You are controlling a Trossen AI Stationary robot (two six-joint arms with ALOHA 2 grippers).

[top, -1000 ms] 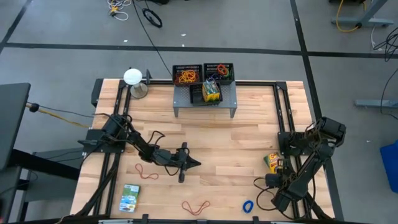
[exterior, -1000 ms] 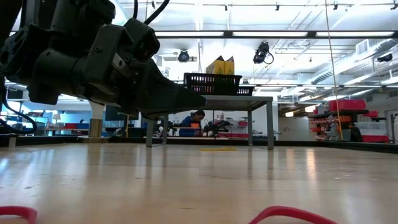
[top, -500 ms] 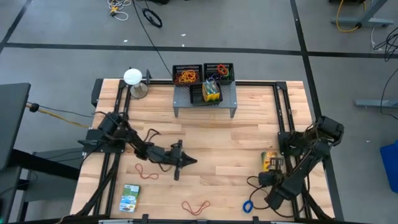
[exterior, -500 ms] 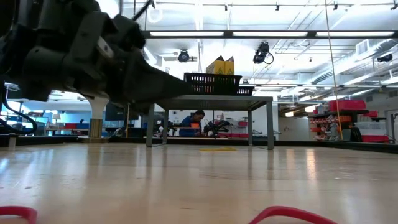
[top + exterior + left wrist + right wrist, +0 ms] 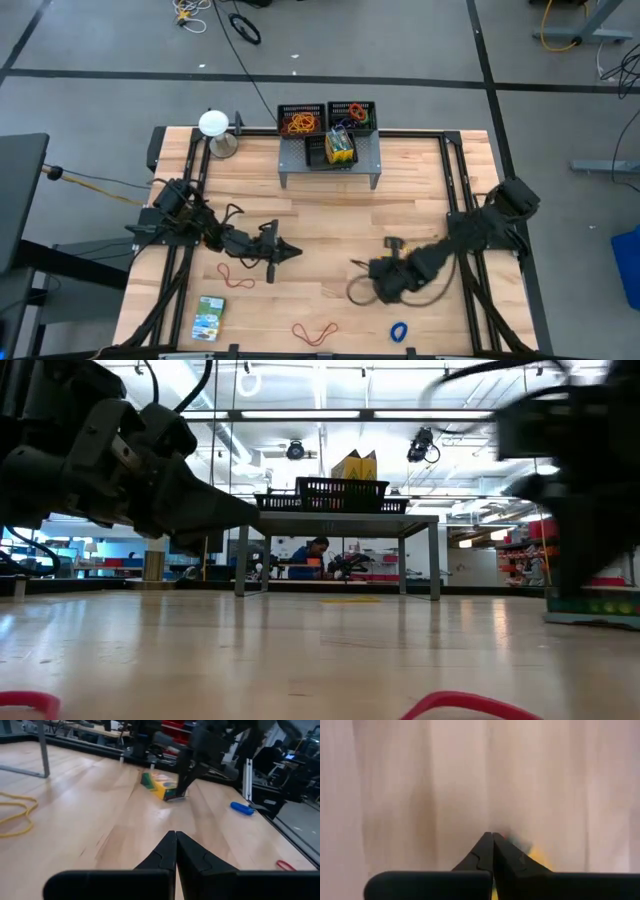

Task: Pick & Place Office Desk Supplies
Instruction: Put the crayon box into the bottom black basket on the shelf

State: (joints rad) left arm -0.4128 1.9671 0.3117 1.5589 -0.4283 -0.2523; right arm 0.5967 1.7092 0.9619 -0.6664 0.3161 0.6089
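My right gripper (image 5: 378, 284) is shut and slants down over the table's middle right. At its tips is a small yellow-green box (image 5: 160, 784), low at the table; it shows at the right of the low view (image 5: 590, 608) and is hidden under the arm in the high view. My left gripper (image 5: 290, 250) is shut, level and holds nothing, left of centre. A red band (image 5: 237, 275), an orange-red band (image 5: 315, 331), a blue band (image 5: 398, 330) and a green-white box (image 5: 209, 317) lie flat on the wood. My right gripper meets the yellow-green box at its near end (image 5: 172, 795), with the fingers slanting down from above. The fingertips (image 5: 492, 840) look fully closed, with a yellow blur just past them, so at most a thin edge is pinched. Whether the box is lifted clear, I cannot tell.
At the far edge a grey shelf (image 5: 330, 165) carries two black mesh trays (image 5: 300, 120) with bands and a third with another yellow-green box (image 5: 340, 148). A white ball on a stand (image 5: 213, 124) is at the far left. Bare wood lies between the two grippers.
My right gripper has shut near the table's right edge, then swung quickly toward the table's middle. The yellow-green box has come along and has entered the low view at the right. My left gripper, still shut, has drawn back toward the table's left edge.
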